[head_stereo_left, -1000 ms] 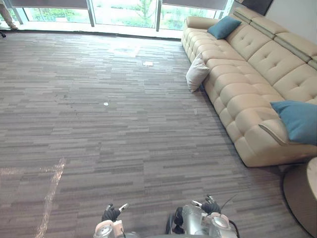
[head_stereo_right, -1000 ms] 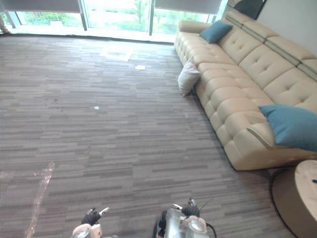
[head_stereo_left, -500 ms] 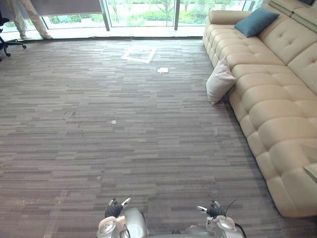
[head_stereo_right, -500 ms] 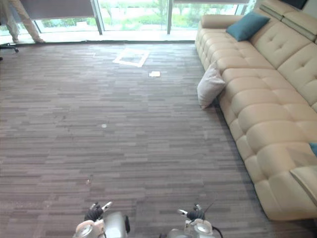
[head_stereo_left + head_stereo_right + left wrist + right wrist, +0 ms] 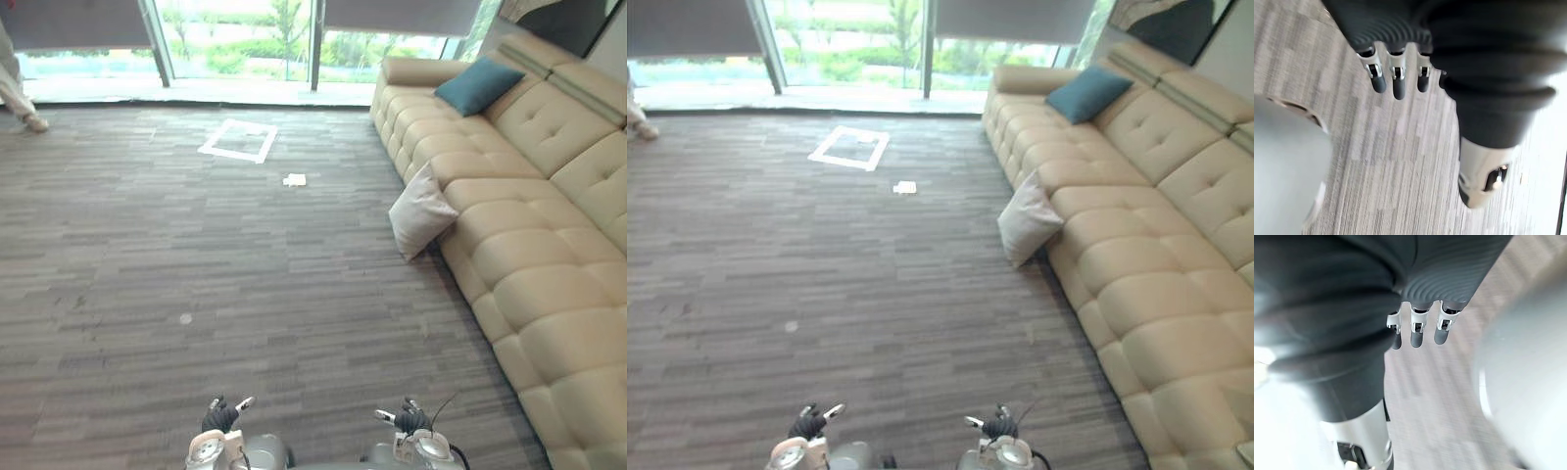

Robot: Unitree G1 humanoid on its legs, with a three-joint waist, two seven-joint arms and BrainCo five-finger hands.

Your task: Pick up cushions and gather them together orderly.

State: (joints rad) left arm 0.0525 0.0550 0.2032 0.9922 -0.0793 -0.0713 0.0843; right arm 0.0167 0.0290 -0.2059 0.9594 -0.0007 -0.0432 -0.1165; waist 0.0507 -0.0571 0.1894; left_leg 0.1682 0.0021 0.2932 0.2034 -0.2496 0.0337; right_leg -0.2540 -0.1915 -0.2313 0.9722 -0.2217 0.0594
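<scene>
A pale cream cushion (image 5: 421,210) stands on the carpet, leaning against the front of the long cream sofa (image 5: 529,255). A teal cushion (image 5: 478,84) lies on the sofa's far seat near the armrest. My left hand (image 5: 1396,83) hangs over the carpet with relaxed fingers and nothing in it. My right hand (image 5: 1418,328) hangs the same way, also empty. Both hands are well short of the cushions.
A white tape square (image 5: 238,140) and a scrap of paper (image 5: 294,180) lie on the grey carpet ahead. A person's leg (image 5: 15,93) shows at the far left by the windows (image 5: 235,39). Open carpet stretches left of the sofa.
The camera has moved: the whole scene has shifted and the cream cushion now sits lower in the picture. Both hands still hang empty.
</scene>
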